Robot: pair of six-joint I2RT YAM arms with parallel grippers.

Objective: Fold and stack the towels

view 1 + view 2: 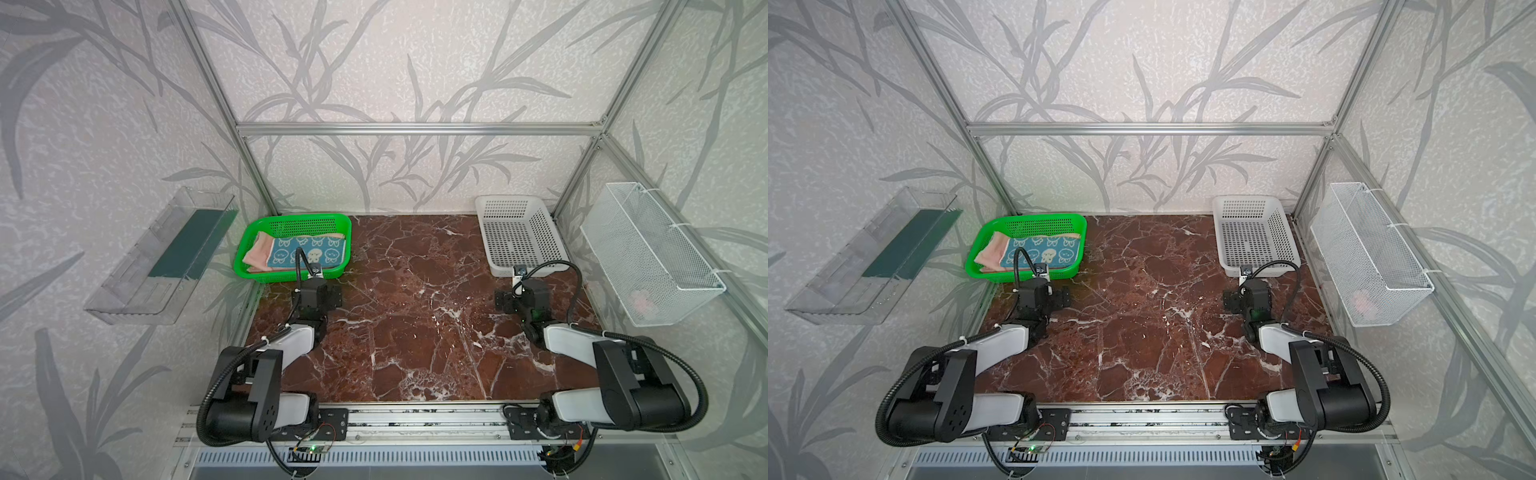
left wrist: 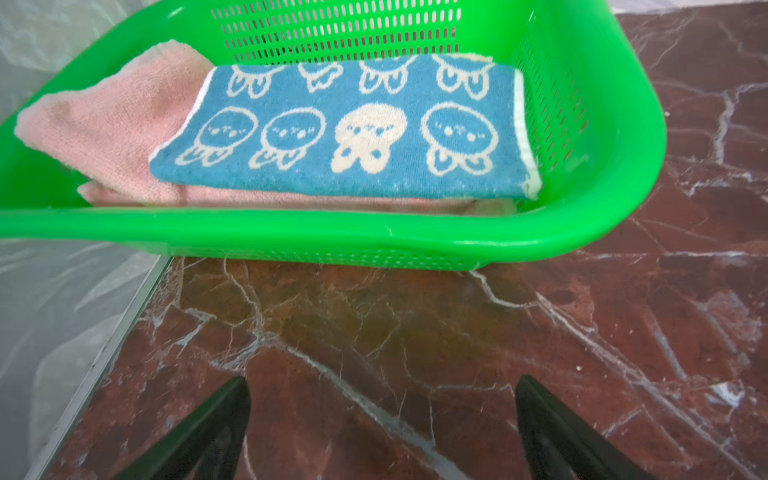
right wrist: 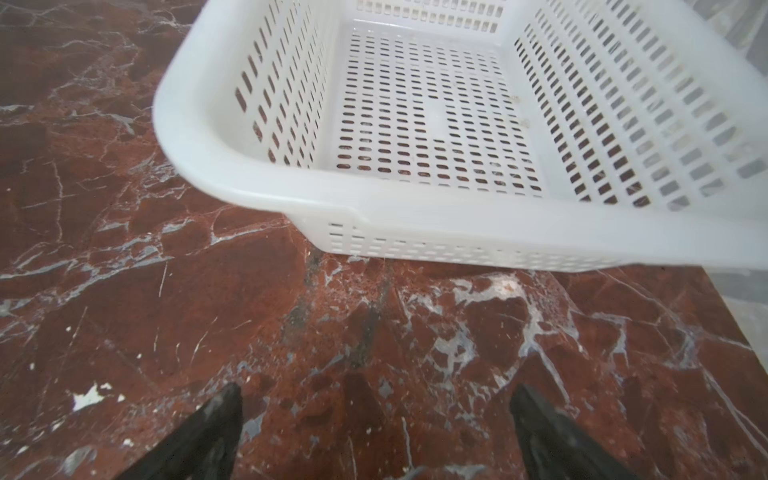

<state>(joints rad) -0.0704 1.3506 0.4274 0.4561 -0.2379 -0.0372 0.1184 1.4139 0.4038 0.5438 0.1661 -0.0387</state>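
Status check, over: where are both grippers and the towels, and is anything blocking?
Left gripper open, empty, near the green basket. Right gripper open, empty, near the white basket. Teal towel on pink towel, both in green basket. Nothing blocking.

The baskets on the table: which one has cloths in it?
The green basket, at the far left. A teal towel lies on a pink towel inside it; the white basket at the far right shows only its bare slotted floor.

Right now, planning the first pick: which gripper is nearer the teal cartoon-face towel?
Left. Left gripper: just before the green plastic basket holding the teal towel. Right gripper: by the white plastic basket.
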